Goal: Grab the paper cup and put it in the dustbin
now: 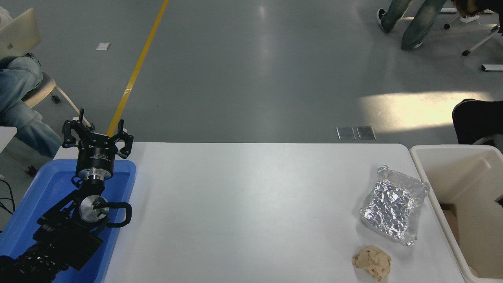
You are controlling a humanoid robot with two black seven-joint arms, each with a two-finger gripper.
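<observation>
The paper cup is out of view. The dustbin [422, 173], a large cream bin with a thick rim, stands off the table's right end and is cut by the picture's edge. Only a small dark sliver of my right gripper [500, 201] shows at the right edge, over the inside of the dustbin. Whether it holds anything cannot be seen. My left gripper [97, 131] is parked at the lower left, above the far end of a blue tray, with its fingers spread open and nothing between them.
A crinkled foil packet [394, 203] lies near the table's right end, with a crumpled tan paper ball [371, 261] in front of it. The shallow blue tray [47, 184] sits at the left edge. People sit beyond the table at the far left and far right.
</observation>
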